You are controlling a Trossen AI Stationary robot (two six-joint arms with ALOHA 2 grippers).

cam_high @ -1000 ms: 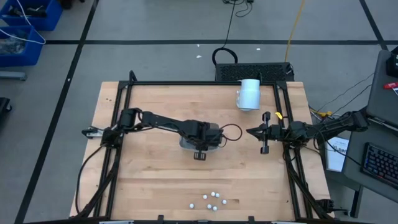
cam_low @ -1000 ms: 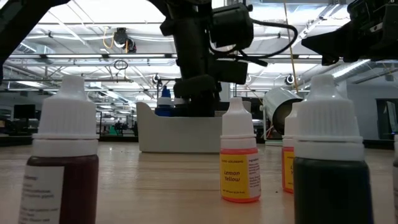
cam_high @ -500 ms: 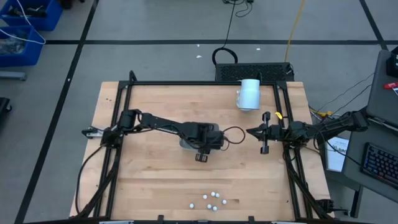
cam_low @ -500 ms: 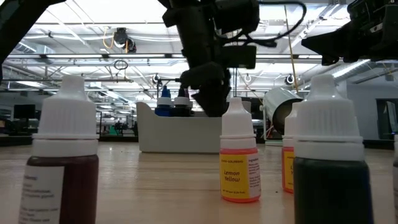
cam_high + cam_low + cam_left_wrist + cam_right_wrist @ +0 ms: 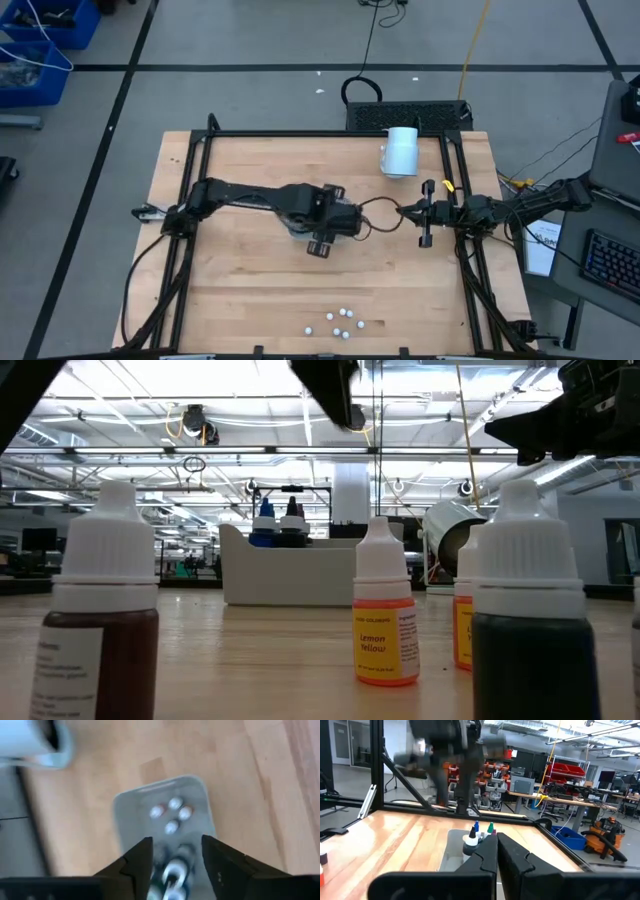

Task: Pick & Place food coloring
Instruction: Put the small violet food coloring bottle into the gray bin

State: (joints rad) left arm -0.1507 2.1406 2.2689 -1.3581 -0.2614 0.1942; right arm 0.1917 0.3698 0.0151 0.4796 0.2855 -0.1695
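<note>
Several food coloring bottles (image 5: 341, 321) with white caps stand near the table's near edge; the low view shows a brown one (image 5: 100, 610), a lemon yellow one (image 5: 385, 615) and a dark green one (image 5: 528, 610) up close. More bottles (image 5: 171, 814) stand in the pale grey tray (image 5: 200, 805), among them a blue-topped (image 5: 265, 520) and a dark-topped one (image 5: 292, 515). My left gripper (image 5: 176, 840) hangs open above the tray, mid-table (image 5: 320, 246), touching nothing. My right gripper (image 5: 496, 842) waits shut at the table's right (image 5: 402, 211).
A large white cylinder (image 5: 400, 151) lies on its side near the far edge, right of centre. The tray (image 5: 293, 229) sits mid-table, mostly under my left arm. Black frame rails run along the table's left, right and far sides. Bare wood separates tray and near bottles.
My left gripper has risen from the tray, almost out of the low view's top, going nearly straight up. A dark-topped bottle it had hidden now stands in the tray beside the blue-topped one.
</note>
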